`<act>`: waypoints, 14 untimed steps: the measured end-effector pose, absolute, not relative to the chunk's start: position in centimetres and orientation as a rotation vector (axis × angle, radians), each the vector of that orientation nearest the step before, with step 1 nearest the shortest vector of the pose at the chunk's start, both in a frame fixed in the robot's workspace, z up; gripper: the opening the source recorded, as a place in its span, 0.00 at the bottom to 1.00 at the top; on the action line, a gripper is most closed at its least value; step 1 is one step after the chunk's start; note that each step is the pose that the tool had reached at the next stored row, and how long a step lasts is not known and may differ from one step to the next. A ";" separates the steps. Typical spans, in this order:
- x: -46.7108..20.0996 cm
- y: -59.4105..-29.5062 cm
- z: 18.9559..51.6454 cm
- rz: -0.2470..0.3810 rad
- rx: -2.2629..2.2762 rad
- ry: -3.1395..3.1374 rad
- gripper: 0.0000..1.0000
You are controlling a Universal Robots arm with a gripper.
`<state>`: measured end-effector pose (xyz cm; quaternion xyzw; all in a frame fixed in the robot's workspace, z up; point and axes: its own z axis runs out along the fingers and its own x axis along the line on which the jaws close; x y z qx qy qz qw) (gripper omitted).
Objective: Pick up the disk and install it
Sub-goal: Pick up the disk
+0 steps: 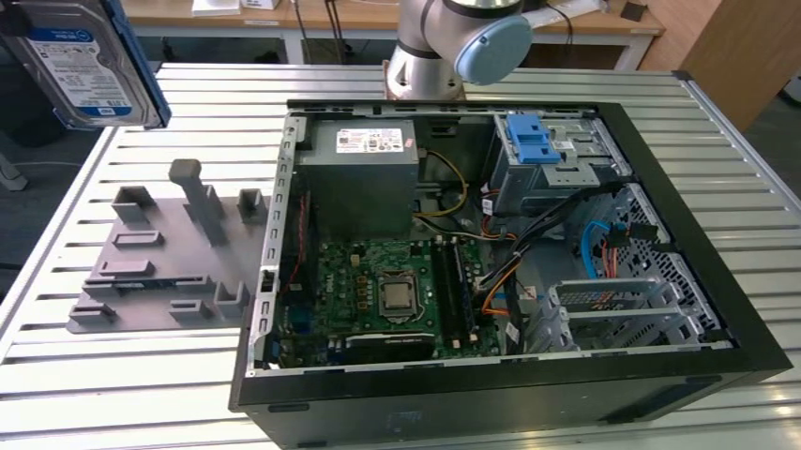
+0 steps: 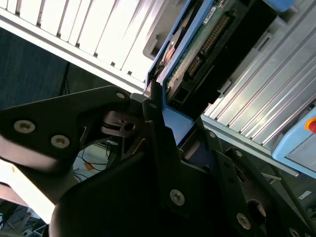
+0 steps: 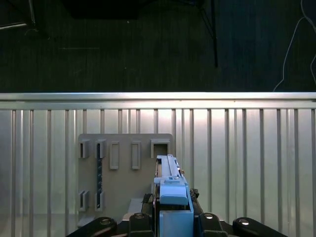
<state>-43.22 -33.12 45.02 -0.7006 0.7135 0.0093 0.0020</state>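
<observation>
The gripper [image 3: 171,200] is closed on the disk [image 3: 170,190]. In the second wrist view, the black fingers [image 2: 157,123] press against the blue bracket from both sides, with the bracket and the drive's circuit-board side running up between them.

Disk position:
- In the exterior view the disk [image 1: 85,66] is in the air at the upper part of the view's left, close to the camera. It stands upright with its blue-and-white label facing the lens.
- It touches neither the table [image 1: 150,394] nor the case [image 1: 501,408], and it is outside the case.
- In the first wrist view the disk is seen edge-on over the slatted table, with the grey fixture [image 3: 123,182] below it and slightly to one side.

Surroundings:
- The case lies open on the table, with its interior facing up.
- Inside are the grey power supply [image 1: 363,178], the green motherboard [image 1: 375,281] and a metal drive cage [image 1: 551,164]. The cage is at the far corner, toward the exterior view's right, and has a blue latch [image 1: 532,141] on top.
- The fixture [image 1: 150,281] rests on the table just beside the case, on the exterior view's left. Its slots and posts point up.
- The arm [image 1: 451,42] rises from the far edge of the table, behind the case.
</observation>
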 end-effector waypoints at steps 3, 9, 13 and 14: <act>-43.1 -33.1 45.0 0.030 -2.199 2.239 0.36; -42.7 -33.2 45.5 0.029 -2.198 2.239 0.36; -42.7 -33.2 47.3 0.029 -2.198 2.239 0.36; -42.7 -33.2 47.7 0.029 -2.198 2.239 0.36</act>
